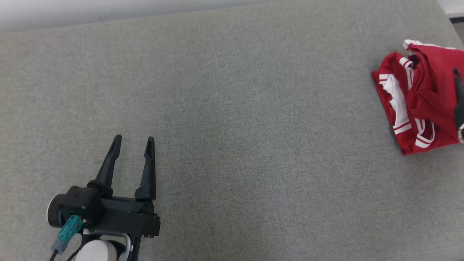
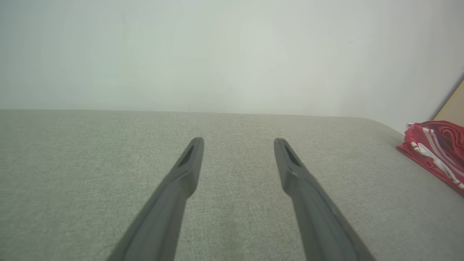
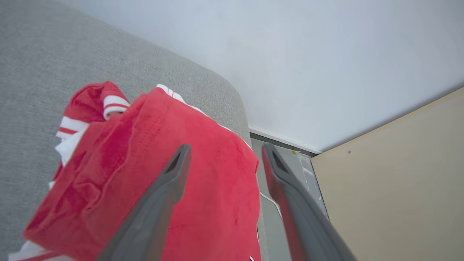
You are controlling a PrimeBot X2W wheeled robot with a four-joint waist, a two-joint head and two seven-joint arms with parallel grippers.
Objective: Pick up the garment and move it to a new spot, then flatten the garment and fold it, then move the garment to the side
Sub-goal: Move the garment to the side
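The red garment (image 1: pixel 424 105) with white stripes lies folded in a bunch at the far right of the grey surface, close to its edge. It also appears as the red garment (image 2: pixel 435 152) at the right of the left wrist view. My right gripper (image 3: pixel 224 152) is open just above the garment (image 3: pixel 163 174), its left finger over the red cloth and its right finger past the cloth's edge. One of its dark fingers (image 1: pixel 459 94) pokes in at the head view's right edge. My left gripper (image 1: pixel 134 139) is open and holds nothing at the lower left, far from the garment, its fingers (image 2: pixel 188 163) over bare surface.
The grey fabric surface (image 1: pixel 232 108) spreads wide between the left gripper and the garment. A pale wall (image 2: pixel 232 54) stands behind it. Beyond its rounded right corner lie a strip of floor with a white cable (image 3: pixel 270 199) and a beige panel (image 3: pixel 391 181).
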